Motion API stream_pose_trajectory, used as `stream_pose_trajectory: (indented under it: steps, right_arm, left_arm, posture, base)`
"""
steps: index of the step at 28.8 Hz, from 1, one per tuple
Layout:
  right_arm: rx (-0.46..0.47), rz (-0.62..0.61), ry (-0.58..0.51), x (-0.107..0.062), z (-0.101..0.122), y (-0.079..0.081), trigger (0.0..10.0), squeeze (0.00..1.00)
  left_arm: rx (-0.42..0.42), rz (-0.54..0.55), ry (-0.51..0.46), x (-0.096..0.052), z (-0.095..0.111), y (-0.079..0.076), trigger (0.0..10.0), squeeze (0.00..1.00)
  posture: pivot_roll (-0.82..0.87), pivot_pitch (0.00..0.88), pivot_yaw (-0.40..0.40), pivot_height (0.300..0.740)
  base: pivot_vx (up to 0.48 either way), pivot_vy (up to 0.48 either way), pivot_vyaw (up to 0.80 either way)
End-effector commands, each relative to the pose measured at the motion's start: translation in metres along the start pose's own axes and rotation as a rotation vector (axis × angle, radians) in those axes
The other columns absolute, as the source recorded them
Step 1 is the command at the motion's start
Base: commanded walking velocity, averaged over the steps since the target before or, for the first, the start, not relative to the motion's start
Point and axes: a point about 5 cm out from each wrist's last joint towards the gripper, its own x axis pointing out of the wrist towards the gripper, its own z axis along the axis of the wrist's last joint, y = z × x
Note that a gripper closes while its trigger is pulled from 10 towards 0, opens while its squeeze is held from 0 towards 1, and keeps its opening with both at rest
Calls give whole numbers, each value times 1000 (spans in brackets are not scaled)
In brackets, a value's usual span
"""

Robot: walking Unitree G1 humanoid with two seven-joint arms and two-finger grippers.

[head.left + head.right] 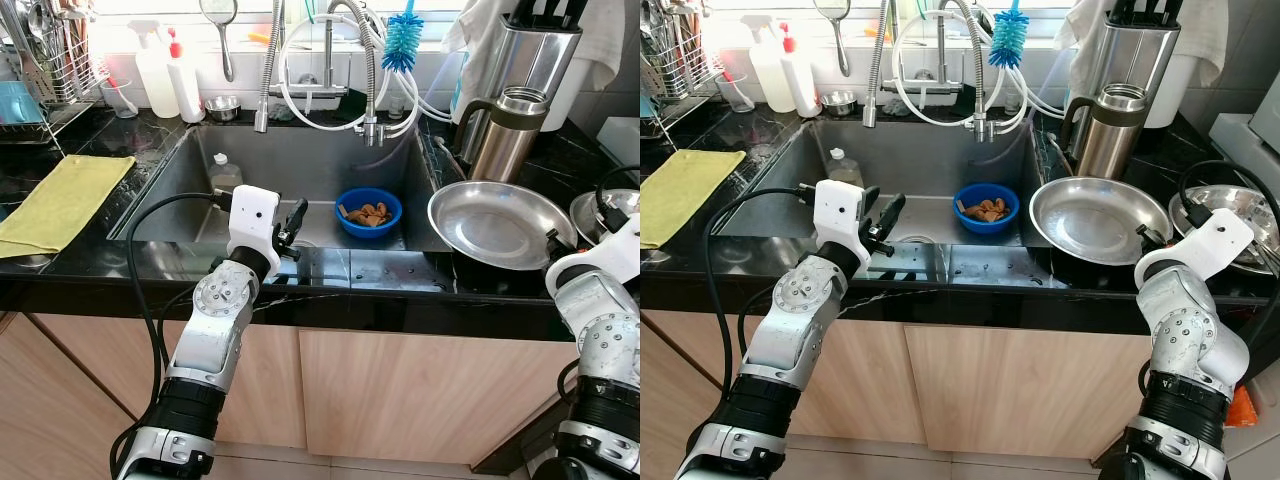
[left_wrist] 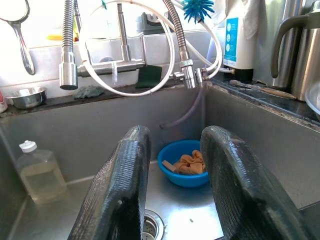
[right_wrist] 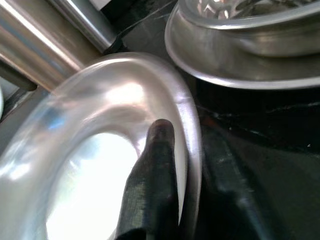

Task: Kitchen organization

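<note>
Right wrist view puts me at the step in hand: my right fingers [image 3: 187,170] are pinched on the rim of the big steel plate [image 1: 500,222], one black finger inside the lip and one outside, at its edge nearest me. The plate lies on the black bench [image 1: 90,255] just right of the sink [image 1: 190,180], slightly tilted, and it looks empty. I judge I am about to lift it and carry it off; that calls for a firm pinch and a level lift (the rim is thin and slick), clear of the steel flask [image 1: 508,130] behind it and the steel colander [image 3: 250,45] just beside it. My left fingers [image 2: 172,190] hover spread wide and empty over the sink's near edge. Down in the basin sits a blue bowl [image 1: 369,212] holding brownish scraps, and a small capped bottle [image 2: 37,170] of pale liquid.
</note>
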Motion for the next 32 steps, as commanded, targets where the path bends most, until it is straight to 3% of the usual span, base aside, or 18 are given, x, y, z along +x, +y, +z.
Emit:
stream_pose_trajectory:
  steps: [1, 10, 17, 18, 19, 24, 32]
  right_arm:
    - [-3, 54, 10, 0, -2, 11, 0, 0]
    - [16, 148, -60, -3, 5, 26, 0, 0]
    - [-49, 226, -200, -2, 28, 47, 0, 0]
    - [-80, 249, -234, 0, 37, 55, 2863, 0]
    - [-91, 257, -247, 1, 40, 59, 10000, 0]
    - [-136, 308, -286, 8, 51, 73, 10000, 0]
    - [-345, 384, -205, 36, 42, 85, 10000, 0]
  left_arm:
    - [-11, -6, 6, 3, 0, -1, 10000, 0]
    - [-10, 1, 0, 3, 1, 0, 10000, 0]
    - [-10, 6, -9, 4, 2, 0, 10000, 0]
    - [-12, 5, -12, 4, 2, -1, 10000, 0]
    - [-12, 5, -13, 4, 2, -1, 10000, 0]
    - [-14, 8, -18, 4, 3, -1, 10000, 0]
    - [-16, 10, -22, 3, 3, -2, 10000, 0]
  posture:
    - [-5, 16, 3, 740]
    - [-1, 12, 2, 740]
    - [-1, 5, 2, 740]
    - [-1, 4, 2, 740]
    - [1, 0, -1, 740]
    - [11, 0, -7, 740]
    - [28, 0, -18, 740]
  base:
    - [0, 0, 0]
    - [0, 0, 0]
    - [0, 0, 0]
    - [0, 0, 0]
    - [0, 0, 0]
    - [0, 0, 0]
    - [0, 0, 0]
